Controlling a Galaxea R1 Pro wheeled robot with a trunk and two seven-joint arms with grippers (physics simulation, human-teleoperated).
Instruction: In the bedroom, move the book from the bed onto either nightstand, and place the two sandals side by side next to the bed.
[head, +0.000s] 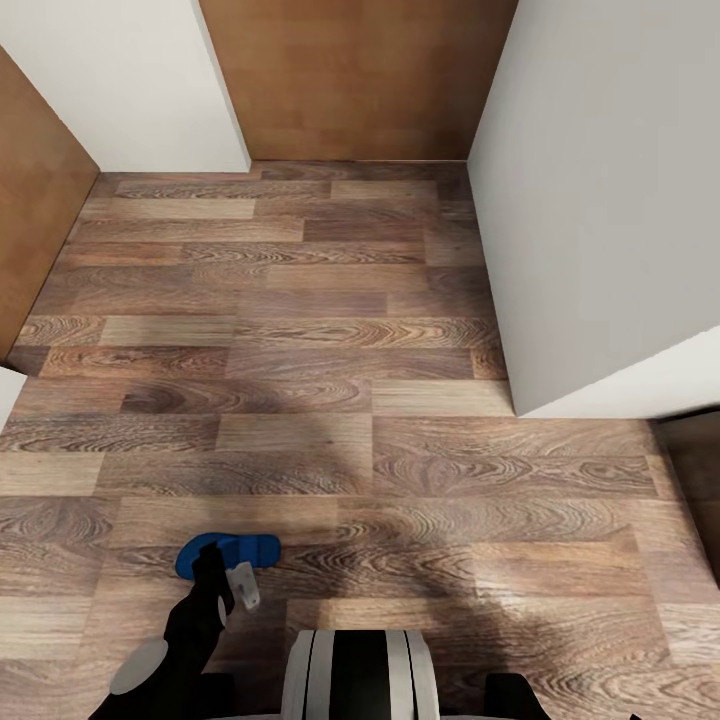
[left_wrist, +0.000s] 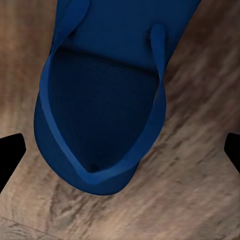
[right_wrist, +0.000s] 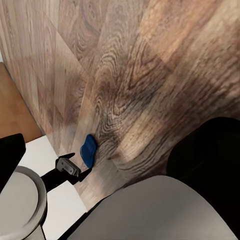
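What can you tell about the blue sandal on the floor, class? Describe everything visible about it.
The sandal is a bright blue flip-flop with thin blue straps meeting in a V near its rounded end, and a finely textured footbed. It looks rubbery. It lies flat, sole down, on the wood-plank floor, straps up, lengthwise across the head view. The left hand hovers just over it, fingers spread to either side in the left wrist view; contact cannot be told.

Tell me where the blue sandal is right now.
The sandal lies flat on the wood-plank floor, low left in the head view, directly under the left end effector.
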